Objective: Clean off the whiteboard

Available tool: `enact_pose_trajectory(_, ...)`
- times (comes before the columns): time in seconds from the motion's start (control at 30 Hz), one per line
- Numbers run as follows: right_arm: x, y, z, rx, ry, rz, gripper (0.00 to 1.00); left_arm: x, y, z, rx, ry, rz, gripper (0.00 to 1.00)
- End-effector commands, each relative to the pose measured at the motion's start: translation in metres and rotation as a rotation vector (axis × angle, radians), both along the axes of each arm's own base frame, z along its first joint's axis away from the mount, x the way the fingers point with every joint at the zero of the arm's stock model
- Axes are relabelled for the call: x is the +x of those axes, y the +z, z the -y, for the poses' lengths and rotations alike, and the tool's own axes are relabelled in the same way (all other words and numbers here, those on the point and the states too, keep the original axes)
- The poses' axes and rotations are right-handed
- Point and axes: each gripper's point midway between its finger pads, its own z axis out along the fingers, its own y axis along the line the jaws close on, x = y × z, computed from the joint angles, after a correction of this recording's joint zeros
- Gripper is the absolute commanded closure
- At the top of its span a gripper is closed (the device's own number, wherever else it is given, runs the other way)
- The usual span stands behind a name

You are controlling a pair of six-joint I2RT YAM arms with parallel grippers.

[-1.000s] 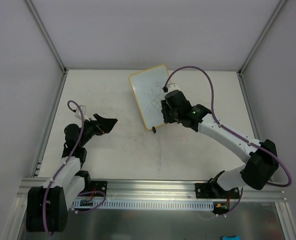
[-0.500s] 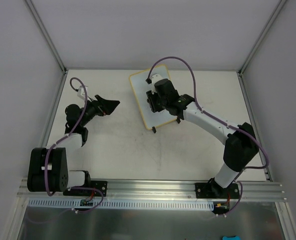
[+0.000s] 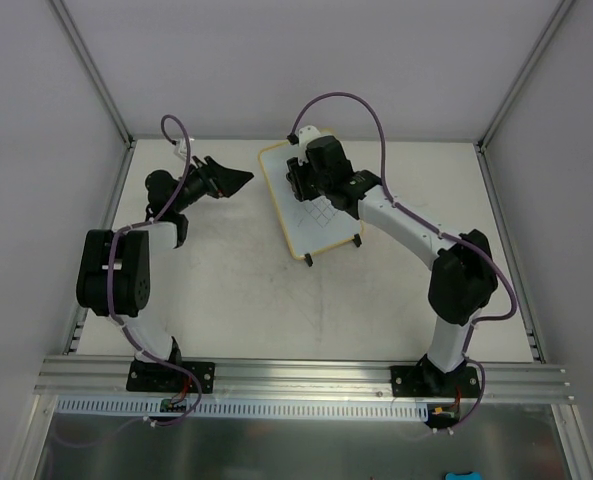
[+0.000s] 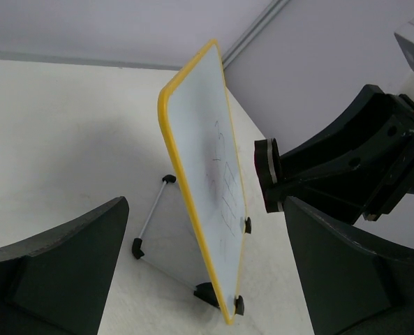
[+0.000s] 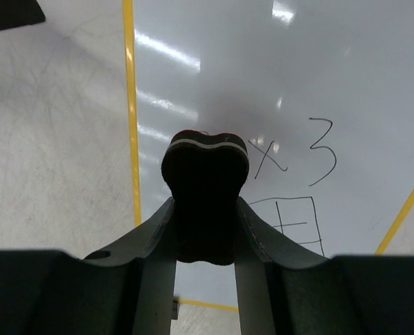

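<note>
Whiteboard (image 3: 324, 228) propped tilted on table (image 3: 226, 290), upper centre of the top view, faint pen marks (image 5: 311, 160) on its face. Right claw (image 5: 205, 209) clamped on black eraser (image 5: 205, 164), held at board's upper part near yellow left edge; contact unclear. Left claw (image 3: 231, 180) spread apart, empty, left of board.

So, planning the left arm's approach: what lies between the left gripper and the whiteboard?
Only bare table separates the left gripper and the whiteboard, per the top view.
</note>
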Motion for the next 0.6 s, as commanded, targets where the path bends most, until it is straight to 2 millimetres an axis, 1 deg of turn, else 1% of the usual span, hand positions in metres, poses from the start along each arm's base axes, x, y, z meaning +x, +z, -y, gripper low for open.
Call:
enact_pose_trajectory(0.0, 0.017, 0.032, -0.011, 0.053, 0.02, 0.081, 1.0, 0.005, 0.021, 0.018, 0.008, -0.08, 0.116, 0.05)
enact_pose_trajectory(0.03, 0.019, 0.026, -0.012, 0.039, 0.019, 0.078, 1.0, 0.008, 0.013, 0.021, 0.008, -0.088, 0.104, 0.06)
enact_pose_trajectory(0.1, 0.024, 0.028, -0.016, 0.045, 0.03, 0.084, 1.0, 0.008, 0.013, 0.032, 0.015, -0.112, 0.122, 0.06)
enact_pose_trajectory(0.13, 0.025, 0.026, -0.015, 0.043, 0.032, 0.08, 1.0, 0.01, 0.008, 0.034, 0.019, -0.118, 0.119, 0.06)
enact_pose_trajectory(0.2, 0.027, 0.028, -0.016, 0.054, 0.025, 0.089, 1.0, 0.012, 0.005, 0.042, 0.034, -0.127, 0.116, 0.07)
enact_pose_trajectory(0.33, 0.029, 0.032, -0.016, 0.071, 0.022, 0.096, 1.0, 0.016, -0.004, 0.048, 0.04, -0.135, 0.102, 0.08)
enact_pose_trajectory(0.4, 0.028, 0.034, -0.016, 0.076, 0.016, 0.096, 1.0, 0.016, -0.005, 0.05, 0.037, -0.144, 0.099, 0.1)
enact_pose_trajectory(0.47, 0.029, 0.034, -0.011, 0.072, -0.002, 0.099, 1.0, 0.015, -0.007, 0.054, 0.035, -0.153, 0.096, 0.11)
enact_pose_trajectory(0.5, 0.029, 0.04, -0.01, 0.084, -0.009, 0.115, 1.0, 0.012, -0.009, 0.055, 0.034, -0.157, 0.094, 0.12)
enact_pose_trajectory(0.53, 0.028, 0.035, -0.007, 0.081, -0.02, 0.109, 1.0, 0.011, -0.009, 0.057, 0.034, -0.161, 0.097, 0.12)
enact_pose_trajectory(0.57, 0.03, 0.037, -0.003, 0.081, -0.038, 0.115, 1.0, 0.009, -0.012, 0.058, 0.032, -0.158, 0.093, 0.13)
